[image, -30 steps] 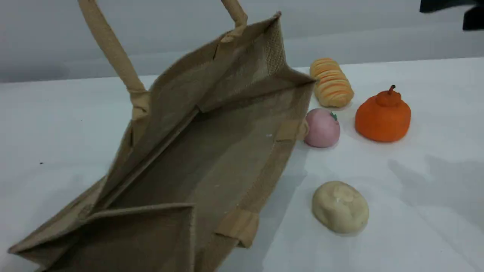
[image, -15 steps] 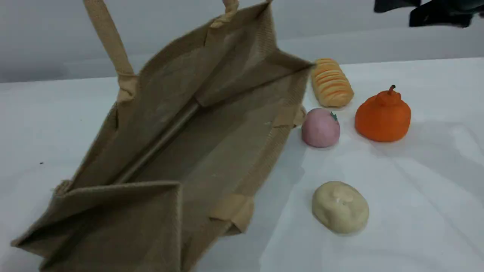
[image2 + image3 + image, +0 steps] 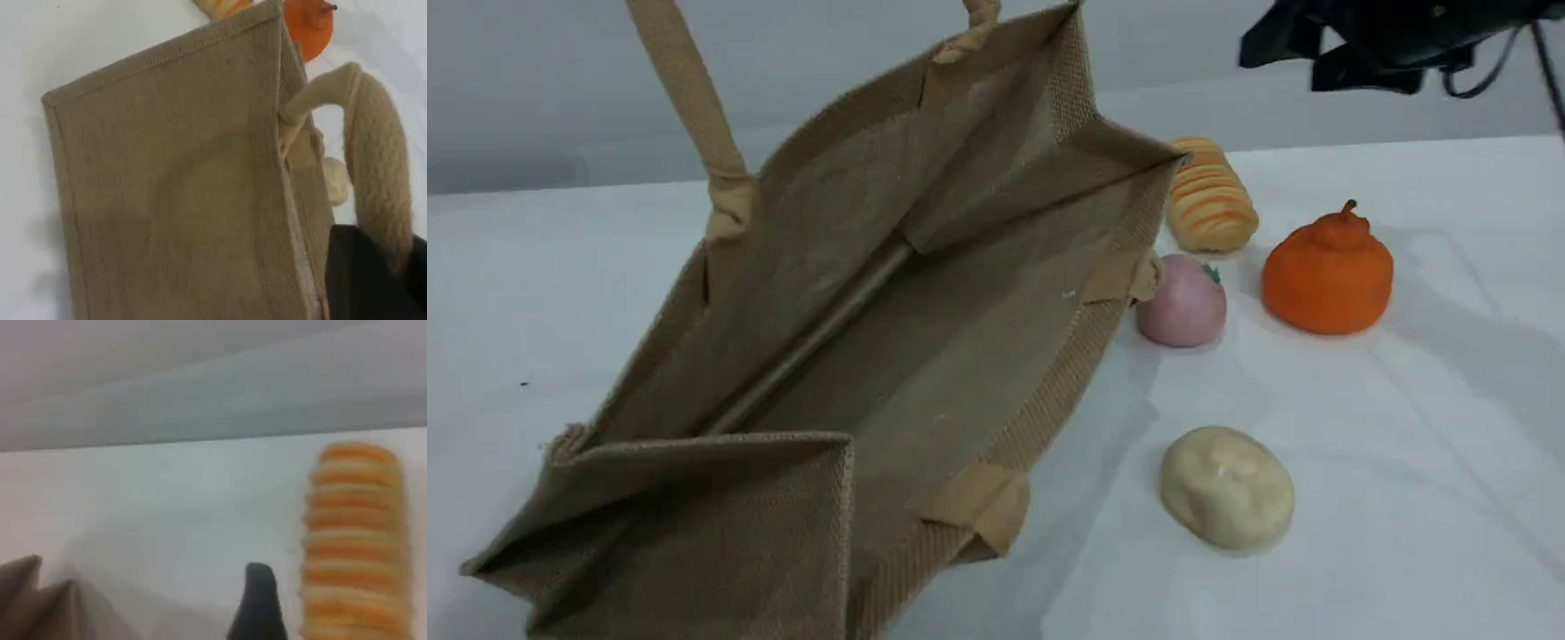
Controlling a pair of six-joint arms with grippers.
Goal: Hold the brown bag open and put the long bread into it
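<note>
toward the far edge of the table (image 3: pixel 1405 462), the long bread (image 3: pixel 1214 200) lies flat, its left end partly behind the top corner of the brown bag (image 3: pixel 889 293) in the scene view; can't tell if they touch. bag fills the table's left half, mouth gaping wide. 1 handle (image 3: pixel 689 98) runs up out of the scene view. left wrist view shows that loop going into the left claw (image 3: pixel 373 277), which is clamped tight on it. tabs of the 2nd handle (image 3: pixel 983 511) sit on the lower rim. right claw (image 3: pixel 1294 53) hangs over the table's far right corner, prongs spread wide and clear of the bread; 1 fingertip (image 3: pixel 259 600) shows just left of the bread in the right wrist view. pink ball (image 3: pixel 1183 302) sits near the bread's front end, orange gourd (image 3: pixel 1327 271) to its right, cream lump (image 3: pixel 1225 484) nearer the near edge.
</note>
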